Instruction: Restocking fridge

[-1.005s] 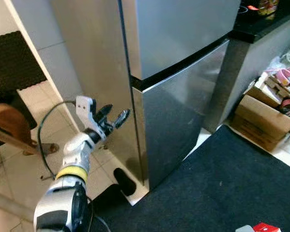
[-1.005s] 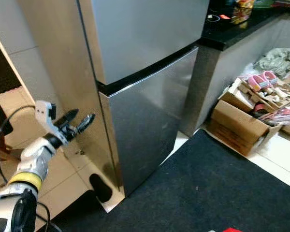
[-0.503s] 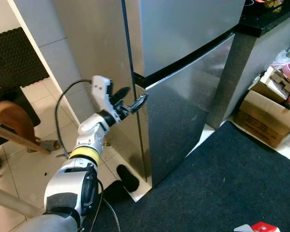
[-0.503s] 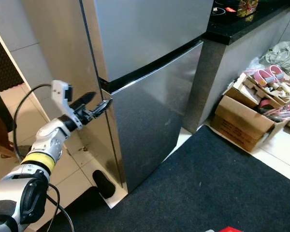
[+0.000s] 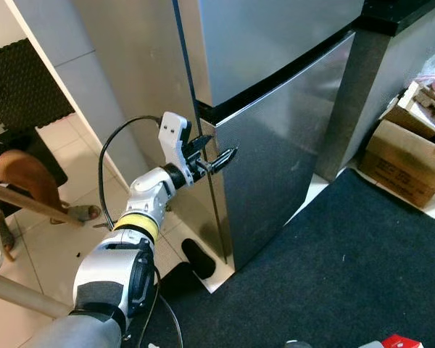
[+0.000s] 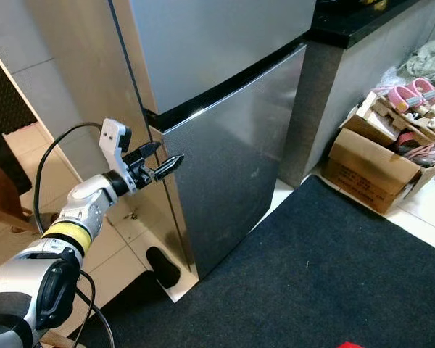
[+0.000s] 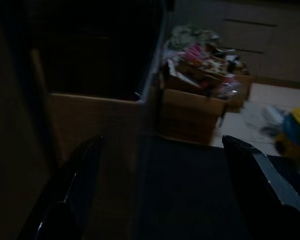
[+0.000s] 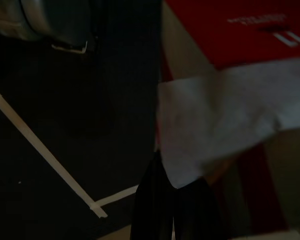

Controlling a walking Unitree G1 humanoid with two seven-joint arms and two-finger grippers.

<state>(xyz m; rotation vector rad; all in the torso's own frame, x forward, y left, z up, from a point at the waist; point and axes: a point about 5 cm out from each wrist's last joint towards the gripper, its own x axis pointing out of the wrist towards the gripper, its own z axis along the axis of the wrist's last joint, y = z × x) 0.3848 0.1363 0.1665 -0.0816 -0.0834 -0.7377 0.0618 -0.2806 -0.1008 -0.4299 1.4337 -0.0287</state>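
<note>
The steel fridge point(image 5: 275, 58) stands before me with both doors shut, and a black gap runs between the upper door and the lower door point(image 5: 283, 159). My left gripper point(image 5: 217, 147) is open at the lower door's top left corner, its fingers either side of the door's edge. In the left wrist view the left gripper point(image 7: 162, 140) shows that edge point(image 7: 151, 115) between its spread fingers. The right gripper point(image 8: 162, 165) is shut at the white flap of a red and white carton point(image 8: 225, 100), which also peeks in low at the right point(image 5: 397, 341).
A cardboard box point(image 5: 409, 163) of shoes sits on the floor right of the fridge, under a black counter point(image 5: 399, 14). A dark mat point(image 5: 333, 268) covers the floor in front. A wooden chair point(image 5: 22, 181) stands at the left. A dark shoe point(image 5: 197, 259) lies at the fridge's base.
My left gripper has risen and moved right, from beside the fridge's side wall to the lower door's edge. The camera has shifted a little too.
</note>
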